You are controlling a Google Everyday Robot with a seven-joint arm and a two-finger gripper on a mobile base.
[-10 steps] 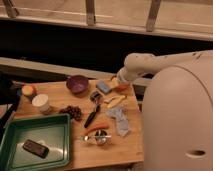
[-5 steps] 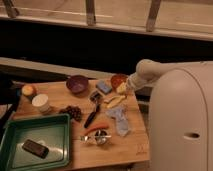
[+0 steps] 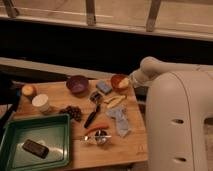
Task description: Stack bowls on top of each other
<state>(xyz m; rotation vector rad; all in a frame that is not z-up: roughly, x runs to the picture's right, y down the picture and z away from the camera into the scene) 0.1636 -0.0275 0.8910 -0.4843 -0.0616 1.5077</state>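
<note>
The dark purple bowl [image 3: 77, 84] stands upright at the back middle of the wooden table [image 3: 135, 142]. The orange-red bowl [image 3: 118, 81] stands at the back right, about a bowl's width and a bit more from the purple one. My gripper [image 3: 128, 82] is at the right rim of the orange-red bowl, at the end of the white arm [image 3: 150, 67] that reaches in from the right. I cannot tell whether it touches the bowl.
A blue sponge [image 3: 104, 87] lies between the bowls. Also here: a white cup [image 3: 41, 102], a fruit [image 3: 28, 90], grapes [image 3: 74, 113], a black-handled tool [image 3: 93, 115], a grey cloth [image 3: 120, 121], a carrot [image 3: 95, 129], a metal strainer [image 3: 100, 137], and a green tray [image 3: 15, 131] at front left.
The arm has drawn back to the right, and the orange-red bowl, partly hidden behind it earlier, now shows more clearly. Nothing else on the table has moved.
</note>
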